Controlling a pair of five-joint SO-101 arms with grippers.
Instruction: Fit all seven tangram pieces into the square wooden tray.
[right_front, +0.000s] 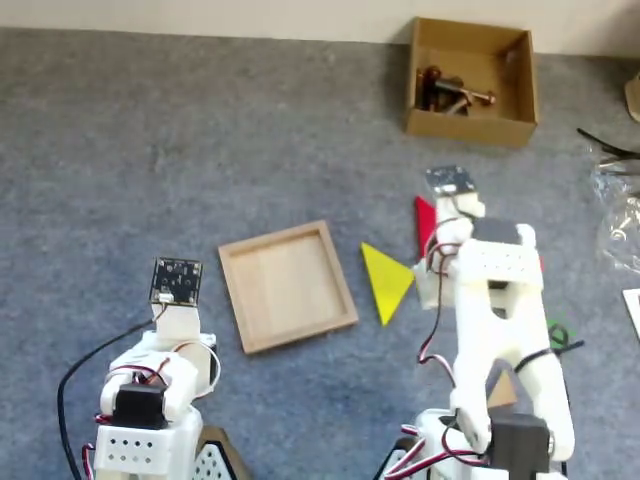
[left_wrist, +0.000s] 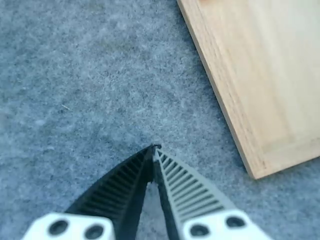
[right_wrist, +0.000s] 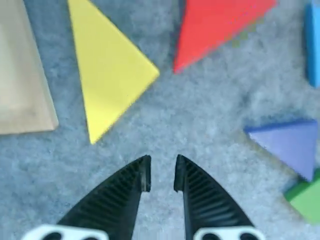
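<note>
The square wooden tray (right_front: 288, 286) lies in the middle of the grey carpet with nothing in it. To its right lie a yellow triangle (right_front: 385, 280) and a red piece (right_front: 425, 222). My right gripper (right_wrist: 161, 175) hovers open just above bare carpet, short of the yellow triangle (right_wrist: 107, 65) and the red piece (right_wrist: 215, 22). A purple-blue triangle (right_wrist: 292, 142), a green piece (right_wrist: 305, 197) and a light blue piece (right_wrist: 312, 40) lie off to one side of it. My left gripper (left_wrist: 154, 150) is shut and holds nothing, over carpet beside the tray's corner (left_wrist: 260, 150).
A cardboard box (right_front: 470, 80) with small hardware stands at the back right. Clear plastic wrap and cables (right_front: 615, 200) lie at the right edge. A tan piece (right_front: 503, 392) peeks out beneath the right arm (right_front: 495, 300). Open carpet stretches to the left and back.
</note>
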